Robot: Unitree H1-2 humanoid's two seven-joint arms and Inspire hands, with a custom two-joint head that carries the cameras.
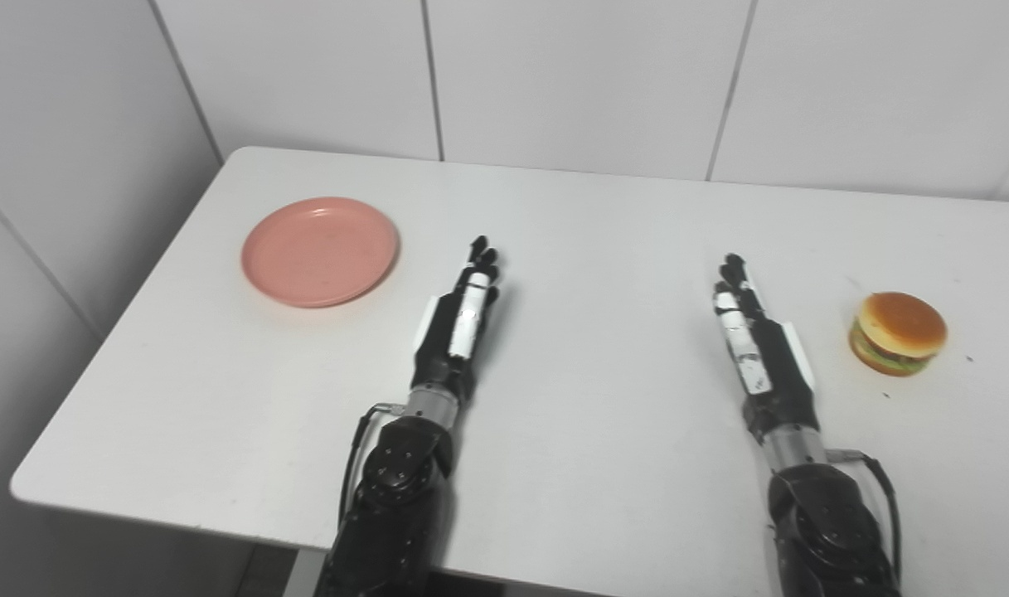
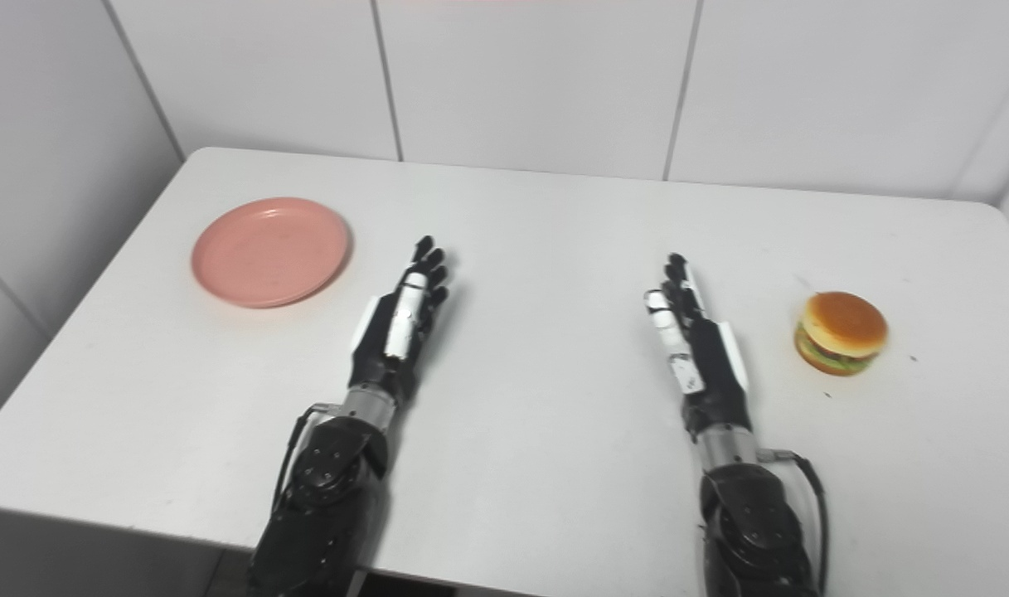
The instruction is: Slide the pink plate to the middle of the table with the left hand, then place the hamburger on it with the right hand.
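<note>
While the pink plate sat far left and the hamburger far right on the surface, I held my left hand and right hand flat, fingers extended and empty, each nearest its own target.

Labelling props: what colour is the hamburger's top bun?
Golden orange-brown hamburger bun, clearest in the left eye view.

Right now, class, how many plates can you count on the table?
1. The pink plate lies at the table's far left, beyond the left hand. Nothing hides another.
</note>
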